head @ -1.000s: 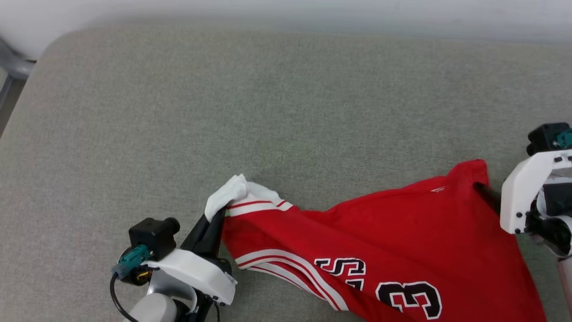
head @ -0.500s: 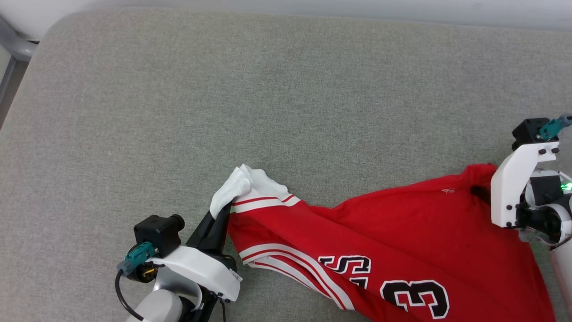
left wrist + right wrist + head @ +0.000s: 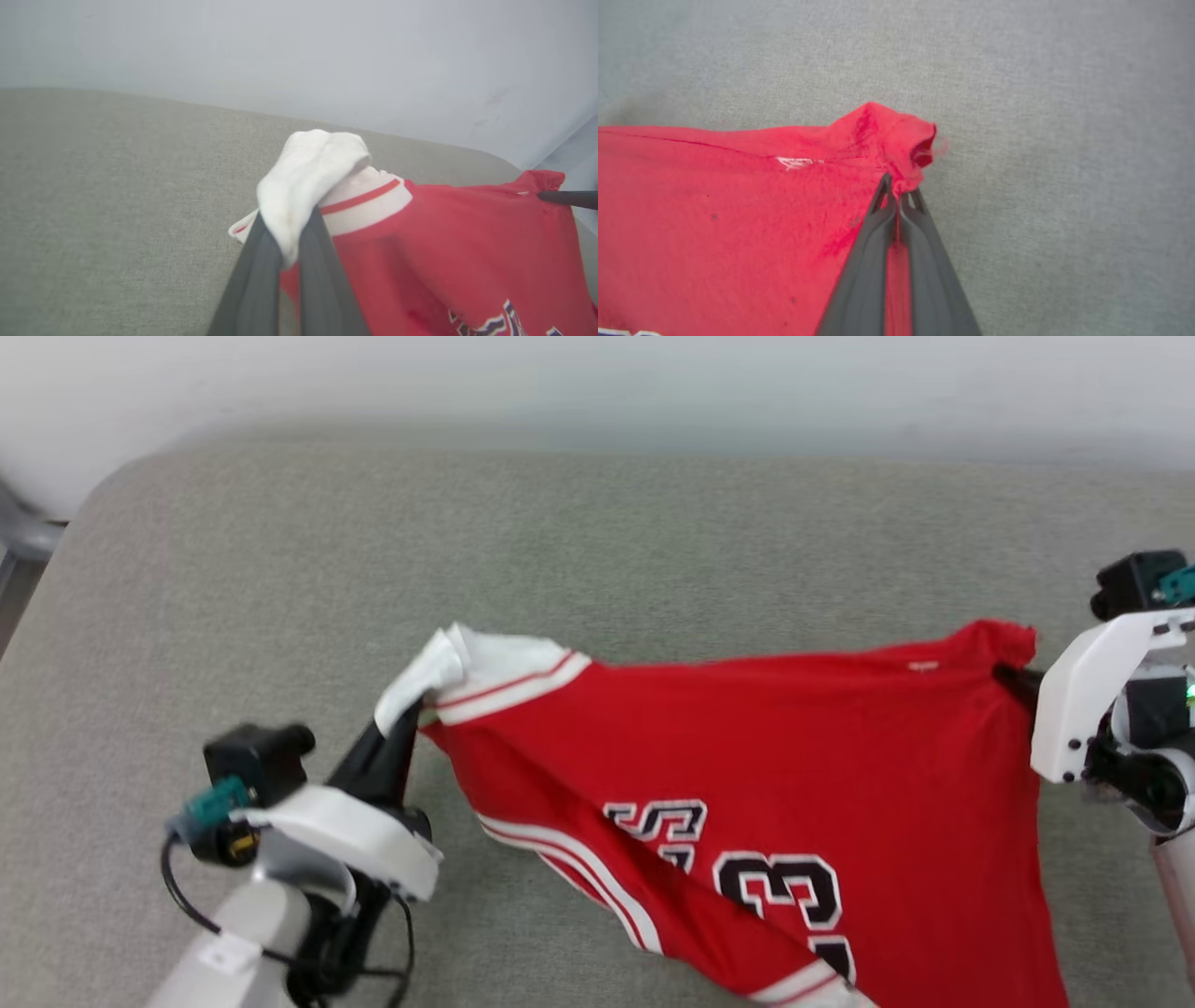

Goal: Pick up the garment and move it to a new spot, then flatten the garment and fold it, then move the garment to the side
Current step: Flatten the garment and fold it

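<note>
Over the near half of the grey woven-fabric pad (image 3: 597, 541): the garment (image 3: 766, 747), a red jersey-style T-shirt with white short sleeves, spread between two grippers. Its upper edge is pulled almost straight across the pad and its lower part runs off the bottom of the head view.
Trim: white bands with thin red stripes at the sleeve end; a similar striped band crosses the red body diagonally below it.
Writing: black, white-outlined "S" and "3" read on the chest, tilted. Further characters below them are cut off. A small white mark by the upper edge is too small to read.
Left gripper (image 3: 411, 714): long dark fingers closed on the bunched white sleeve at the garment's left end, over the pad's left part.
Right gripper (image 3: 1004, 674): fingers pinched together on a red corner at the garment's right end, near the pad's right side.
Contact with pad: both gripped ends look raised; cannot tell whether the red body touches the pad.
Head view gives: both grips at once, and the lettering.
Left wrist view gives: white cloth folded over the fingertips; a pale wall (image 3: 299, 56) beyond the pad's far edge; the other arm's dark finger as a thin bar at the far red corner.
Right wrist view gives: the corner puckered past the fingertips; a seam line along the red edge; a few dark specks on the cloth; the pad's weave close up.
</note>
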Tool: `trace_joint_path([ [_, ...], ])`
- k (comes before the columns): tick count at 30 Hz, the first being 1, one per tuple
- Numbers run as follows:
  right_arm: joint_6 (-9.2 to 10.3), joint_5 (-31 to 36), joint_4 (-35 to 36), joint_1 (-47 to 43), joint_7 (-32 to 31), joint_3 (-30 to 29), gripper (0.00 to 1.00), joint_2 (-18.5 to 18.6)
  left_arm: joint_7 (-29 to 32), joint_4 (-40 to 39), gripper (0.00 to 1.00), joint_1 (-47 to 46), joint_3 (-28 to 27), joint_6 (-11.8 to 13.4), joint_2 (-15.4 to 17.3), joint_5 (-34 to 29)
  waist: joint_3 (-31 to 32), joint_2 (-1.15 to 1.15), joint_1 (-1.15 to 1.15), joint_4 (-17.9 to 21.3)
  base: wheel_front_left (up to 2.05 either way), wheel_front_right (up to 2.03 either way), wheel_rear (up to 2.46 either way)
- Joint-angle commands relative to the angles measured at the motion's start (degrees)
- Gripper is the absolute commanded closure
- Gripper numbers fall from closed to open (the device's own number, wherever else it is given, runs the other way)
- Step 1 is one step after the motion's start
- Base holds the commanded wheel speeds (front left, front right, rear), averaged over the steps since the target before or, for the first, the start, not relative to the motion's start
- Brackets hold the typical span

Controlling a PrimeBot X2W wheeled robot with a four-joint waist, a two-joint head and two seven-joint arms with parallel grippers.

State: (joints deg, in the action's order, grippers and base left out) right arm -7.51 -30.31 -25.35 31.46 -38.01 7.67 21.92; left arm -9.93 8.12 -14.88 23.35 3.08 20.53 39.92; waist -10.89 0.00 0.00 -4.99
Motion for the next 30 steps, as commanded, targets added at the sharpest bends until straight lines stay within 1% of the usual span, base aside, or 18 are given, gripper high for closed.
trace_joint_path([
  [1, 0.04, 0.3, 1.0, 1.1, 1.2, -0.8, 1.0, -0.3, 0.9, 0.3, 1.0, -3.0, -0.8, -0.6, 1.0, 0.4, 1.8, 0.0, 0.0, 2.2, 0.0, 0.0, 0.0],
  [3, 0.05, 1.7, 1.8, 2.3, 2.4, -2.0, 1.0, -0.6, 2.3, 1.2, 1.0, -6.5, -1.4, -1.3, 2.0, 0.6, 2.0, 0.0, 0.0, 3.3, 0.0, 0.0, 0.0],
  [5, 0.06, 6.9, 2.2, 8.2, 5.7, -5.8, 1.0, -2.6, 6.1, 7.5, 1.0, -20.0, -3.1, -3.7, 3.9, 1.0, 1.3, 0.0, 0.0, 6.0, 0.0, 0.0, 0.0],
  [10, 0.07, 11.8, 1.3, 16.3, 9.8, -8.9, 1.0, -4.4, 7.9, 14.0, 1.0, -33.1, -3.6, -5.0, 4.8, -0.3, -1.3, 0.0, 0.0, 7.5, 0.0, 0.0, 0.0],
  [14, 0.08, 15.4, 0.3, 23.7, 13.9, -10.6, 1.0, -5.9, 7.4, 18.8, 1.0, -43.4, -4.0, -5.4, 5.2, -2.0, -4.3, 0.0, 0.0, 8.0, 0.0, 0.0, 0.0],
  [20, 0.09, 19.0, -1.4, 35.6, 19.8, -11.8, 1.0, -7.3, 5.0, 24.1, 1.0, -57.6, -5.4, -4.3, 6.3, -4.7, -10.2, 0.0, 0.0, 8.1, 0.0, 0.0, 0.0],
  [23, 0.09, 20.9, -3.6, 40.4, 21.9, -11.7, 1.0, -8.7, 3.3, 26.7, 1.0, -62.7, -6.2, -4.1, 7.2, -5.6, -12.6, 0.0, 0.0, 8.2, 0.0, 0.0, 0.0],
  [26, 0.1, 22.0, -6.3, 45.3, 24.1, -11.9, 1.0, -10.1, 2.4, 29.3, 1.0, -67.1, -7.0, -4.2, 7.6, -5.7, -15.1, 0.0, 0.0, 8.3, 0.0, 0.0, 0.0],
  [29, 0.09, 23.0, -9.8, 48.5, 27.2, -11.8, 1.0, -11.9, 2.0, 32.8, 1.0, -69.8, -7.4, -4.9, 7.2, -4.7, -17.4, 0.0, 0.0, 8.2, 0.0, 0.0, 0.0],
  [30, 0.09, 23.9, -14.2, 50.8, 29.2, -11.4, 1.0, -13.2, 1.7, 36.3, 1.0, -71.3, -7.1, -6.0, 5.8, -4.0, -19.2, 0.0, 0.0, 7.9, 0.0, 0.0, 0.0],
])
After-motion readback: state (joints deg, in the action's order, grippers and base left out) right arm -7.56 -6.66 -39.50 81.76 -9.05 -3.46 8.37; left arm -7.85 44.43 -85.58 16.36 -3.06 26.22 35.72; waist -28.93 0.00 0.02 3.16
